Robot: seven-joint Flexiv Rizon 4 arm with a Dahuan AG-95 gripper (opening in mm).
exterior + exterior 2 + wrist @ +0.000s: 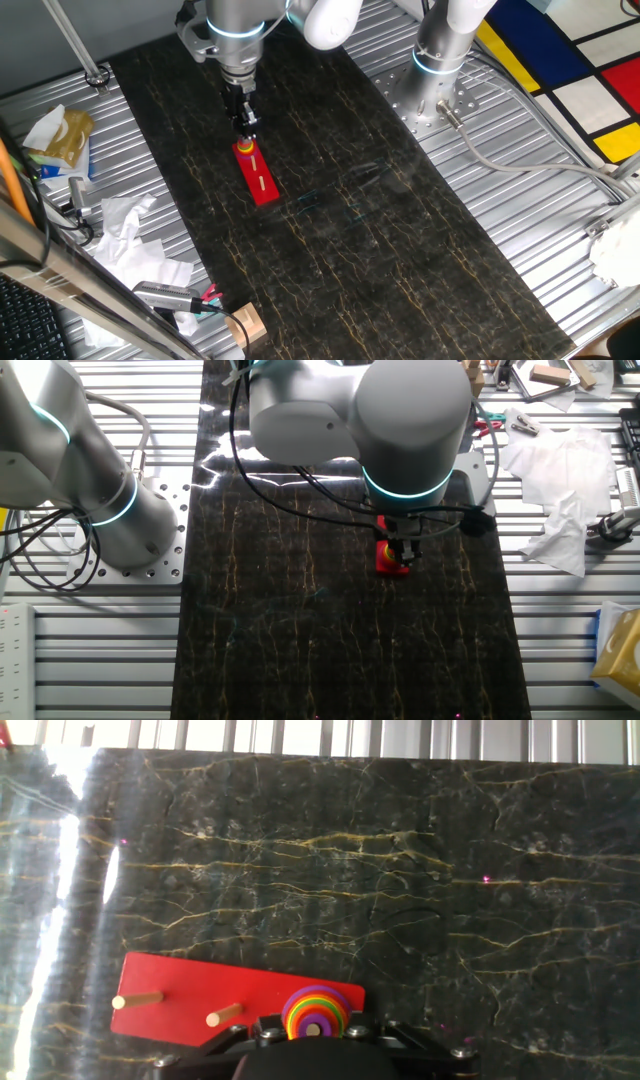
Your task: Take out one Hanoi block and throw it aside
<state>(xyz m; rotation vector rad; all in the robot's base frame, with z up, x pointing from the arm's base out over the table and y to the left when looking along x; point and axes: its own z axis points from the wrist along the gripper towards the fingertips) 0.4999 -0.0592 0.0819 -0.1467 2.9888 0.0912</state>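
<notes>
**Q:** Where are you, and where is the block?

**A:** My pincer (246,128) hangs right over the ring stack (313,1013) at the far end of the red base (258,176), which lies on the dark worktop (400,250). In the hand view the stack sits on the right peg, just above my fingers, with two bare pegs (137,1001) to its left. The top ring is small, and the wider ones show as coloured bands around it.

**Q:** Is your pincer closed on a ring?

**A:** I cannot tell. The hand view shows only the finger housing below the stack, and the fixed views are too small and too crowded there. I cannot say whether my fingers touch the stack at all.

**Q:** What could go wrong?

**A:** I judge three risks. If I close too low, I may take several rings, not one. If I pull at a slant, a ring may bind on its peg and drag the whole base up or tip it. If my grip is shallow, the small top ring may slip out before I can throw it aside.

**Q:** What else is hidden?

**A:** In the other fixed view my own arm (400,420) covers most of the base; only a red scrap shows. The base's near edge is partly hidden by my gripper in the hand view.
</notes>
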